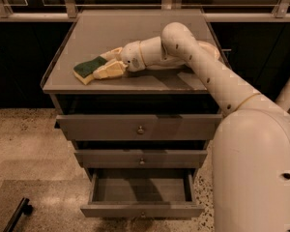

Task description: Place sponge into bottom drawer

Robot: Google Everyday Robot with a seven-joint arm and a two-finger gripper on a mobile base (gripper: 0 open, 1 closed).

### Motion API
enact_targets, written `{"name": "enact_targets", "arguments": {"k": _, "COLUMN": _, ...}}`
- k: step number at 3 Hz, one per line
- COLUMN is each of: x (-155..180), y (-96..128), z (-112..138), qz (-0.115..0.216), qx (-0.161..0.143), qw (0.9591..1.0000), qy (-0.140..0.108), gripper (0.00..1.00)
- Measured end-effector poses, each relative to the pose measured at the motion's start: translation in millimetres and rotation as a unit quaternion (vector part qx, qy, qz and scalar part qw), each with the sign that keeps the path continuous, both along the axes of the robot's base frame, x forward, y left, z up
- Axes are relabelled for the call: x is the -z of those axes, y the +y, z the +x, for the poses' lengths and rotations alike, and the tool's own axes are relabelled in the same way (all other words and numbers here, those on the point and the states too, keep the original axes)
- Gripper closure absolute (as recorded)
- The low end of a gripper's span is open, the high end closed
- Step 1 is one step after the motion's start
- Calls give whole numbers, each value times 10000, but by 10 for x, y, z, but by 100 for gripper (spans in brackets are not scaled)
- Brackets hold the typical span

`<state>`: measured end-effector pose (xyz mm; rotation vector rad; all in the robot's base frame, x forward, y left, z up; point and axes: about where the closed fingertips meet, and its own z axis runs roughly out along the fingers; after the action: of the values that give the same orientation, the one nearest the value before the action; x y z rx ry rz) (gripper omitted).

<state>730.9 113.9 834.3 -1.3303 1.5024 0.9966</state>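
The sponge (88,67), dark green on top with pale yellow foam below, lies flat near the left front of the grey cabinet top (145,33). My gripper (106,63) reaches in from the right, low over the top. Its two pale fingers are spread, one behind and one in front of the sponge's right end. The bottom drawer (141,210) is pulled out at floor level, and its shallow grey box shows nothing inside.
The top drawer (140,127) stands slightly out and the middle drawer (141,158) is nearly closed. My arm and white body (256,178) fill the right side. A railing (145,14) runs behind the cabinet. A dark bar (17,215) lies on the floor at lower left.
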Motion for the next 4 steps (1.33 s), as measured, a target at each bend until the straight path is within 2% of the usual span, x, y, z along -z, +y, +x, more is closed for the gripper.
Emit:
{"name": "enact_targets", "arguments": {"k": 2, "x": 0, "y": 1, "z": 0, "qz": -1, "qx": -1, "qw": 10000, "qy": 0, "gripper": 87}}
{"name": "enact_targets", "arguments": {"k": 3, "x": 5, "y": 21, "z": -6, "qz": -23, "qx": -25, "qw": 10000, "qy": 10, "gripper": 100}}
{"name": "enact_targets", "arguments": {"k": 4, "x": -146, "y": -1, "z": -143, "qz": -326, "qx": -112, "qw": 9994, "qy": -52, "gripper": 100}}
